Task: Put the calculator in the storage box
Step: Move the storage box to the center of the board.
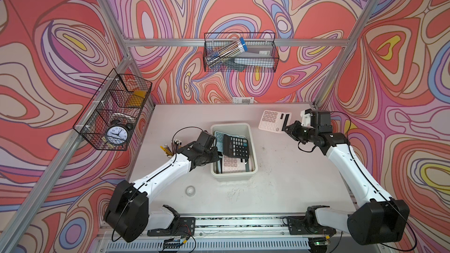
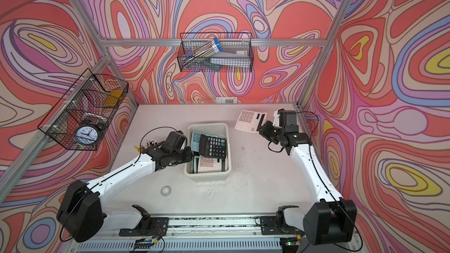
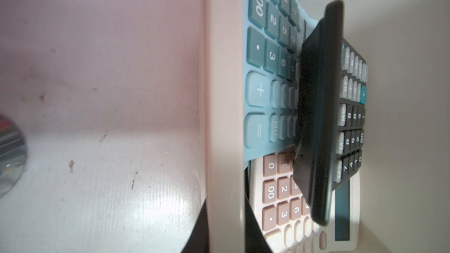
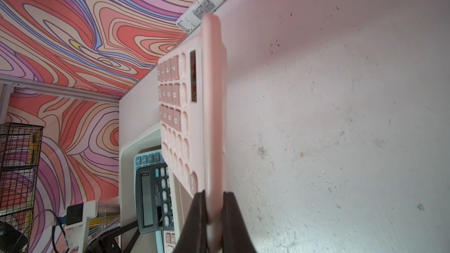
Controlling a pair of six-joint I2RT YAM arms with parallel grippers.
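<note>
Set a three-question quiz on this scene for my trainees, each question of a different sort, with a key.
1. True or false: the right gripper is shut on the pink calculator.
2. Which calculator lies on top of the others in the storage box? A the black calculator; B the blue one; C the white one.
3. Fill in: the alarm clock sits in a black wire ____ on the wall.
Key: 1 true; 2 A; 3 basket.
</note>
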